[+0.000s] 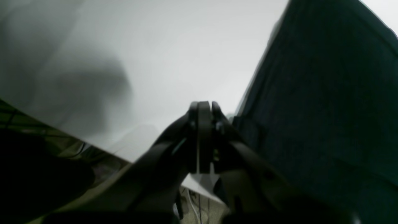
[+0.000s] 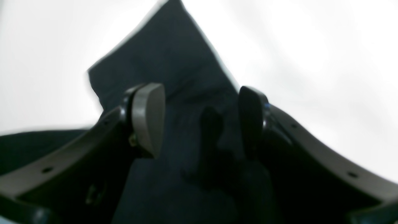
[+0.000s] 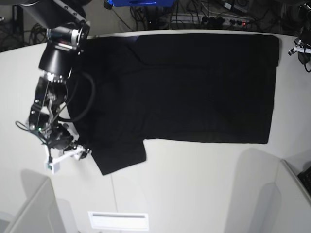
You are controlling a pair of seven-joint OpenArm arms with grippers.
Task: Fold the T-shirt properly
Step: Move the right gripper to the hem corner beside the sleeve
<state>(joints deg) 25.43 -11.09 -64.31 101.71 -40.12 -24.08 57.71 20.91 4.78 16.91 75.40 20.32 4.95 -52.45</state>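
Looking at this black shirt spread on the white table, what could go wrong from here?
The right gripper hovers open over the sleeve of the T-shirt; closing there might pinch several layers and bunch the fold. The left gripper is shut beside the cloth and holds nothing, so that side may stay put. The shirt's far edge lies near the table edge and could slip off.

Overhead view of a white table (image 3: 194, 184) bearing a black T-shirt (image 3: 194, 87) spread flat, plain side up. One short sleeve (image 3: 119, 155) projects toward the near edge at lower left. The right arm (image 3: 58, 63) reaches down along the shirt's left edge; its gripper (image 3: 80, 153) sits just beside the sleeve, its state unclear at this scale. Cables (image 3: 194, 14) lie beyond the far edge of the table.
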